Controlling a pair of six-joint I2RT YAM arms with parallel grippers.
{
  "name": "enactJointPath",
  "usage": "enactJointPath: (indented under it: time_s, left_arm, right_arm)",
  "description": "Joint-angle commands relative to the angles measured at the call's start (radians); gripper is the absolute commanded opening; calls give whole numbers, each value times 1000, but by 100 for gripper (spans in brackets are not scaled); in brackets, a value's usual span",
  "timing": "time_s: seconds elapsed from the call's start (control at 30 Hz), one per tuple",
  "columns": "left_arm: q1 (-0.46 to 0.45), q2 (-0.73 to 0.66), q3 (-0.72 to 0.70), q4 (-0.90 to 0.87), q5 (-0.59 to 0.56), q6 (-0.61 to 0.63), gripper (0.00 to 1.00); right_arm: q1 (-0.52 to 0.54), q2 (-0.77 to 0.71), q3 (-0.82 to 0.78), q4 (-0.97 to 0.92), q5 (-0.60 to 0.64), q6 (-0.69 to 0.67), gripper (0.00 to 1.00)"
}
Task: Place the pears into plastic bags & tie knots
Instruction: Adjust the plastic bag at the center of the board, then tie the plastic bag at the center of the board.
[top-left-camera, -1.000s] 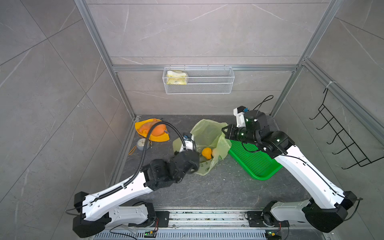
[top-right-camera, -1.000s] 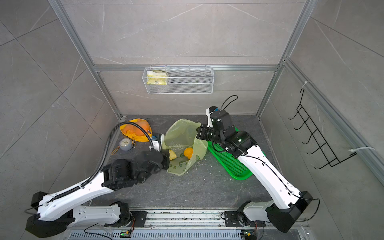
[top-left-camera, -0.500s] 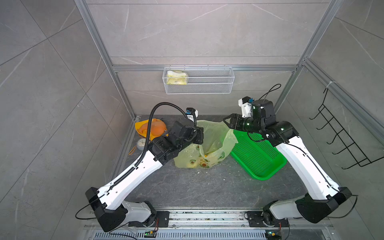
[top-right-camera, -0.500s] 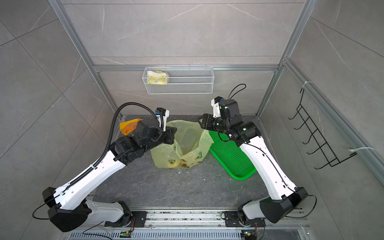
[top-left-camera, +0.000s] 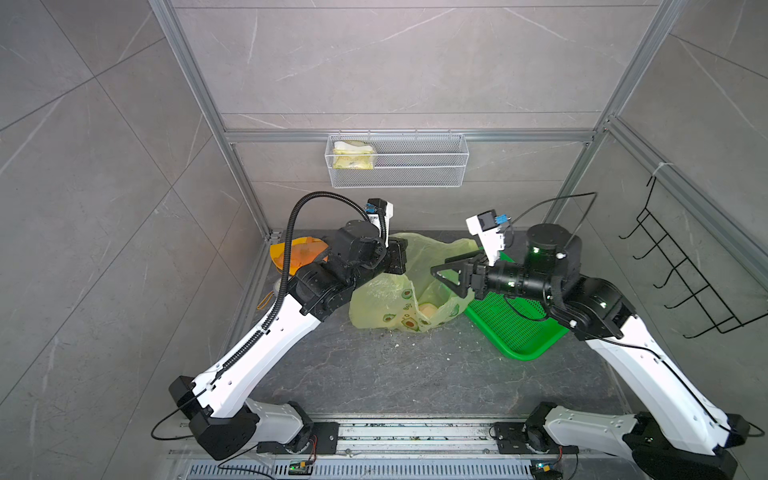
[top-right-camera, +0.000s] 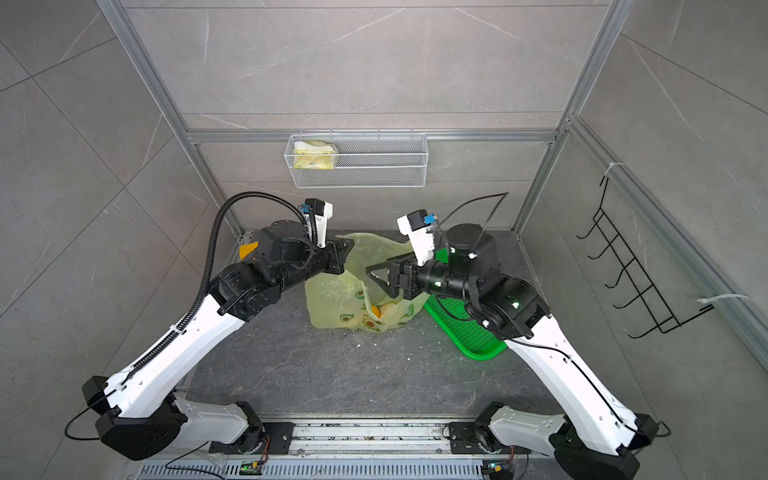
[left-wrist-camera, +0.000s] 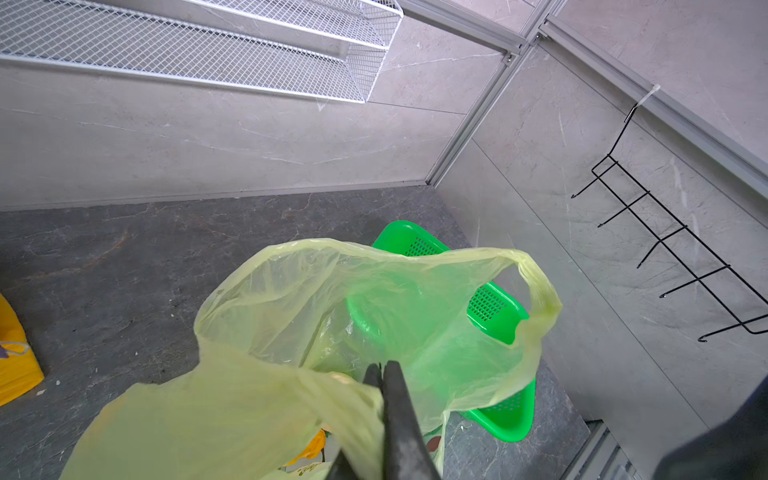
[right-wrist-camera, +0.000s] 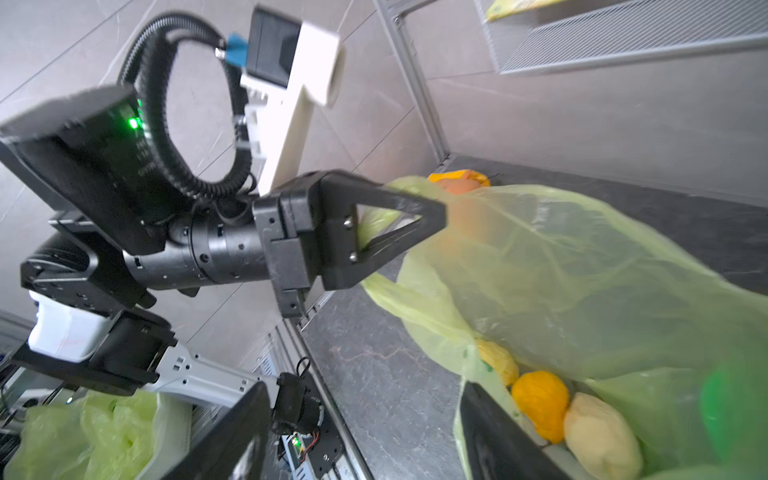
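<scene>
You have one thin, crinkled, translucent yellow-green bag (top-left-camera: 382, 299) standing near the back edge of the table (top-left-camera: 415, 374), beside one green perforated plastic tray (top-left-camera: 515, 328). Three lumpy pears (right-wrist-camera: 540, 399) lie inside it: yellow-green, orange and pale cream. Your left gripper (left-wrist-camera: 380, 368) pinches the bag's rim. Your right gripper (right-wrist-camera: 363, 395) is spread wide at the bag's mouth.

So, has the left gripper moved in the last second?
Yes. In a top view the left gripper, shut on the bag handle, has moved up and back, ending closer to the wire basket than it was.
</scene>
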Motion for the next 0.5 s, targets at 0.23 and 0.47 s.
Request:
enactJointPath:
  time_s: [0.23, 0.47]
  left_arm:
    - [8, 28, 63, 10, 45, -4, 0]
    - [10, 39, 107, -14, 77, 0, 19]
  right_arm:
    - [83, 178, -67, 202, 75, -52, 74]
    - [88, 254, -55, 299, 190, -18, 70]
